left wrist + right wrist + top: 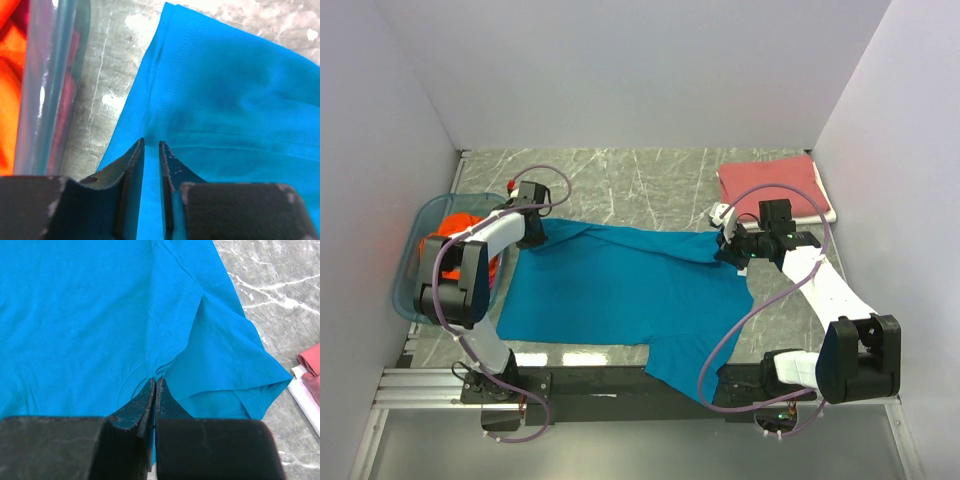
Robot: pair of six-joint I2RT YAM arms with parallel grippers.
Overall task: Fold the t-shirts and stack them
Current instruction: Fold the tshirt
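Just right of tub (408, 290): teal t-shirt (620, 290) spread on counter (650, 180); looks soft, light, limp, best gripped at seams or hem. Left end effector (151, 142) narrow, right end effector (155, 380) closed, only the right pinching it

The teal blue t-shirt (610, 290) is one plain colour with no print, its seams stitched in matching thread. The black fingers of the left tool (151, 150) and the right tool (155, 385) both show against it. The counter (640, 185) is grey marble with white veins. Left of the left tool, a bright orange t-shirt (7, 75) glows through a translucent blue tub (47, 85). Right of the right tool, the dusty red t-shirt (312, 360) lies on something white (305, 395).
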